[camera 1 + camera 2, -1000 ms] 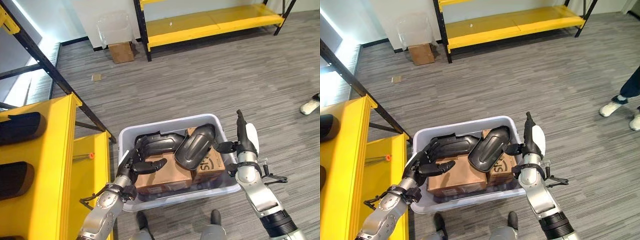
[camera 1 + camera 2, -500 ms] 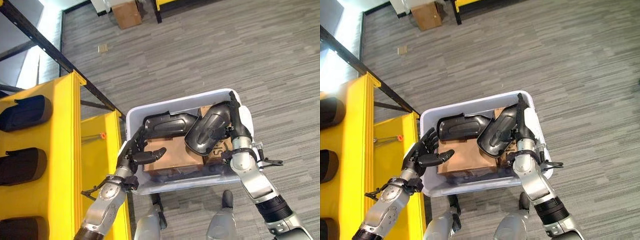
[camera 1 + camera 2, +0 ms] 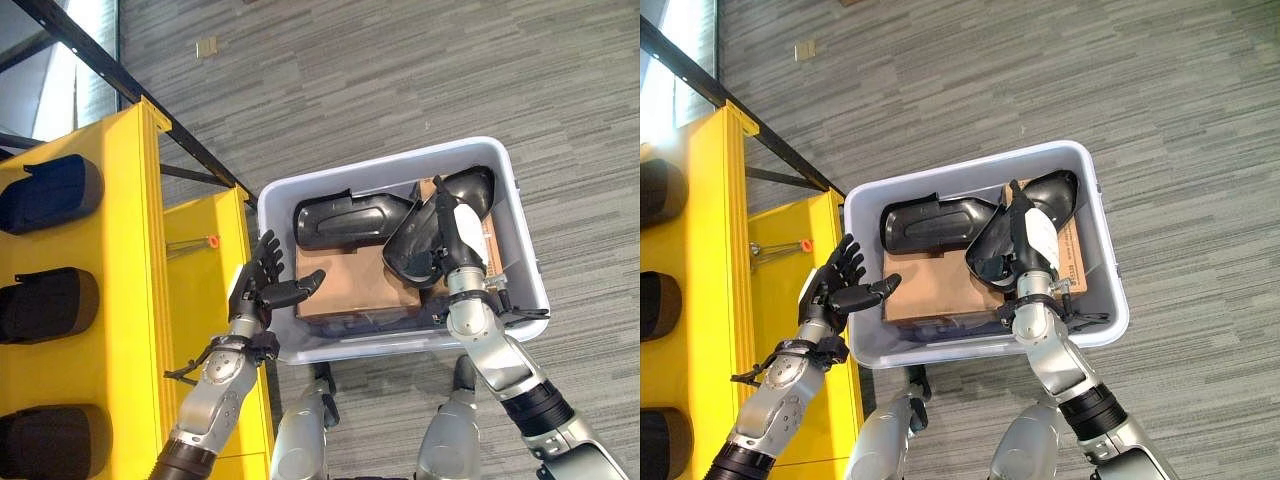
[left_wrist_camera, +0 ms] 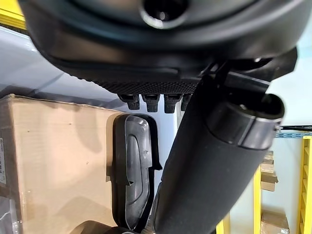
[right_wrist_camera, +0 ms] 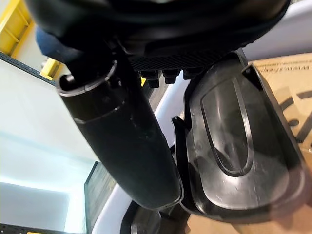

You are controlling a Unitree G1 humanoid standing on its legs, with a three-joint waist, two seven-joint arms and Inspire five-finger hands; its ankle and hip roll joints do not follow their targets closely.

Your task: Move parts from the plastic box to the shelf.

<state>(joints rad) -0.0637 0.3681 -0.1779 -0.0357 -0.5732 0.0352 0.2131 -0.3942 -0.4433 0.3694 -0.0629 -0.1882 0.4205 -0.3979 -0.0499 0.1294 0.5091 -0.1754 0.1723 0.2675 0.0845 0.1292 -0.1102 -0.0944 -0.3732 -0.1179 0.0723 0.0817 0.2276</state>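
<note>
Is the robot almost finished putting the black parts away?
Not yet. Three black parts already sit on the yellow shelf. Two more lie on cardboard boxes in the plastic box. The right robot hand rests against the nearer part; the left robot hand hangs open, empty.

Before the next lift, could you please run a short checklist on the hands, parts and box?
1. Left hand free: ok, open at the box's left rim, holding nothing.
2. Right hand on a part: cannot tell, it lies against the right part.
3. Second part reachable: ok, it lies on the cartons.
4. Shelf beside box: ok, on the left.
5. Free shelf space: cannot tell.
</note>
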